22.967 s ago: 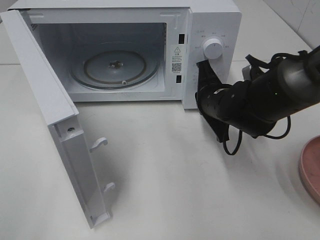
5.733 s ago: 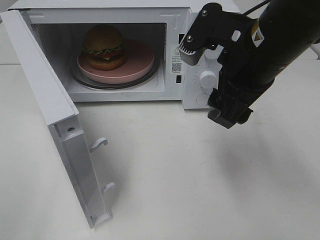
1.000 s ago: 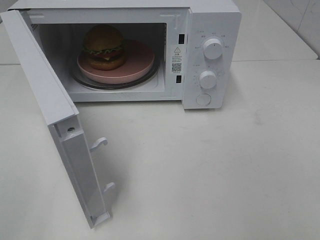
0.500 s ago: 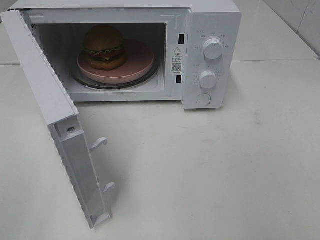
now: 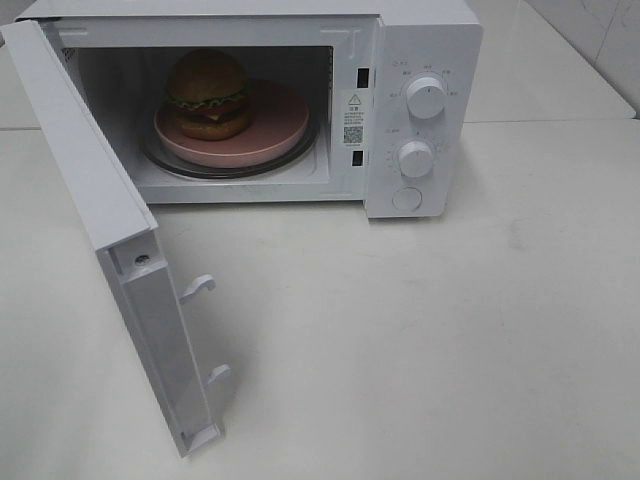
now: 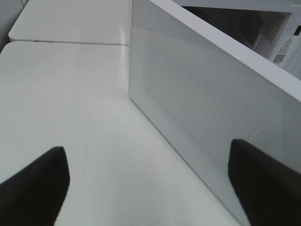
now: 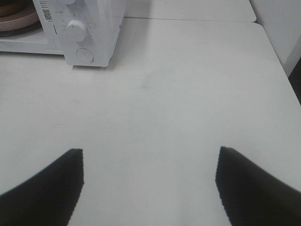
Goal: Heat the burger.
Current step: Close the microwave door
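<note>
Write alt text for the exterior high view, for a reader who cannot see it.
A tall burger with a glossy brown bun sits on a round pink plate inside a white microwave oven, whose white door stands wide open on the left. The oven rests on a white table and has two round white dials on its right-hand panel.

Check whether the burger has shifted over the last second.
No. The burger sits at the same spot on the pink plate, equally far from the microwave side walls.
</note>
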Action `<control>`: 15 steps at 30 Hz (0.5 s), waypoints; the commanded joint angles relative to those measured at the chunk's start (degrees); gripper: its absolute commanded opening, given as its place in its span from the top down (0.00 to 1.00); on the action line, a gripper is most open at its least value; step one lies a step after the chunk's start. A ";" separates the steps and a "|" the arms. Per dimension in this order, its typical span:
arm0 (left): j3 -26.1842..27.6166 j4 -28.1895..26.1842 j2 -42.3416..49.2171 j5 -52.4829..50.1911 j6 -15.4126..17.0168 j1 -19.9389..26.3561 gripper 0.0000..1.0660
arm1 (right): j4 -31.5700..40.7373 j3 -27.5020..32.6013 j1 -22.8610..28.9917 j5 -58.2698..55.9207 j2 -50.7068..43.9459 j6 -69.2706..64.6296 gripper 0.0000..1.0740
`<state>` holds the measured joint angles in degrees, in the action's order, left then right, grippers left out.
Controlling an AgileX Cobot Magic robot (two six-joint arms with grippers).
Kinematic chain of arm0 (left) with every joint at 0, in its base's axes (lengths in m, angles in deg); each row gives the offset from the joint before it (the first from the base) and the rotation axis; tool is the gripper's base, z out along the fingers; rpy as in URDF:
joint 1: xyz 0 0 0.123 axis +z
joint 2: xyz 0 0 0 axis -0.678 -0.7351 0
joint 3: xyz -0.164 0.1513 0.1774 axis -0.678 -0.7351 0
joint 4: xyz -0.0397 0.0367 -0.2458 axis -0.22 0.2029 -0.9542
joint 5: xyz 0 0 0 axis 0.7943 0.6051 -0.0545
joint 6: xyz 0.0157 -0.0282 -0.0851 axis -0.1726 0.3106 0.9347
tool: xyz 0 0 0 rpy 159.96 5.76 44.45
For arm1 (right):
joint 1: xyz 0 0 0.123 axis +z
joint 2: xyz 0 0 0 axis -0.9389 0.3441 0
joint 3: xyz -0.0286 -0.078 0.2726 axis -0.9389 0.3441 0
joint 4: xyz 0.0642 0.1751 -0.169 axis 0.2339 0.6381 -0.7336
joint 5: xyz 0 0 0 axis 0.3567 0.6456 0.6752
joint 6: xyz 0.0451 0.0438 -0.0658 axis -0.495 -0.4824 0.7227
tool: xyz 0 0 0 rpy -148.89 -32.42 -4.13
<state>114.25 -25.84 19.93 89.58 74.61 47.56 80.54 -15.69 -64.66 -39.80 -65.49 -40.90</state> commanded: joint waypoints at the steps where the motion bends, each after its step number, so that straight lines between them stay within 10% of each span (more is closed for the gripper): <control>1: 0.29 -0.40 -3.90 -4.70 0.00 -0.06 0.47 | 0.06 0.00 -0.34 0.34 -1.60 -0.29 0.30; 9: 0.23 0.57 -12.38 -10.83 -0.17 -0.06 1.00 | 0.06 0.00 -0.34 0.34 -1.60 -0.29 0.30; 15: 0.23 -0.86 -19.88 -18.62 -0.74 -0.06 1.00 | 0.06 0.00 -0.34 0.34 -1.60 -0.29 0.30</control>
<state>114.25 -25.44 2.86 75.83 74.44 47.56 80.54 -15.69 -64.66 -39.80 -65.49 -40.95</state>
